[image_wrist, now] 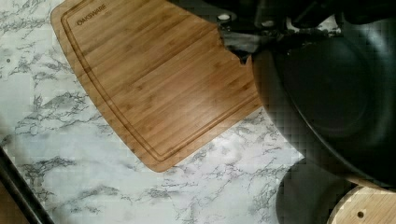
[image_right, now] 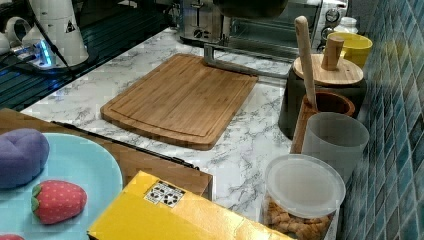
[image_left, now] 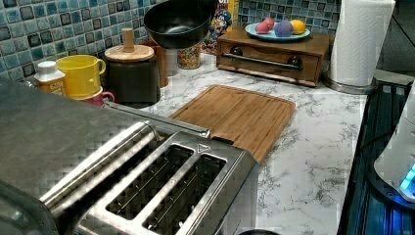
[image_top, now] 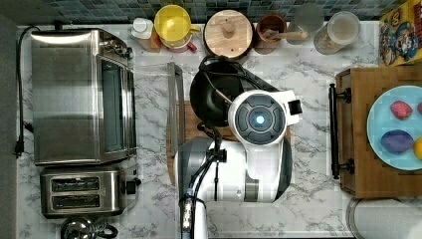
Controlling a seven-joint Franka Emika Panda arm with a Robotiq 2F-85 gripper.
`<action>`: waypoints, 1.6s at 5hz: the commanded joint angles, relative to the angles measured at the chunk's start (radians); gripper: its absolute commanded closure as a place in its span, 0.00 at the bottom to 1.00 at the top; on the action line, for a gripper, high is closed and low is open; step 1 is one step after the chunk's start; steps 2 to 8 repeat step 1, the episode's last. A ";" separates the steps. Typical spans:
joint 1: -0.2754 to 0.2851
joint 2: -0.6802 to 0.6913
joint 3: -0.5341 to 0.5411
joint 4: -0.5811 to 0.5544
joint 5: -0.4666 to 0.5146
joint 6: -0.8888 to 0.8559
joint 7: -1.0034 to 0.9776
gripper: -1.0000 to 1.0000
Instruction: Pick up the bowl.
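The black glossy bowl hangs in the air well above the wooden cutting board, its opening tilted toward the left view's camera. In the top view the bowl pokes out from under the white arm, over the board's far end. The wrist view has the bowl close up, with my gripper shut on its rim. The bowl's dark underside touches the right view's top edge.
A toaster oven and a toaster stand on the top view's left. Along the tiled wall are a yellow cup, a round wooden lid and a brown bowl with a spoon. A wooden box with a blue plate sits on the top view's right.
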 commanded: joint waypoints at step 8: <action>0.005 -0.053 0.005 0.097 0.003 0.012 -0.022 1.00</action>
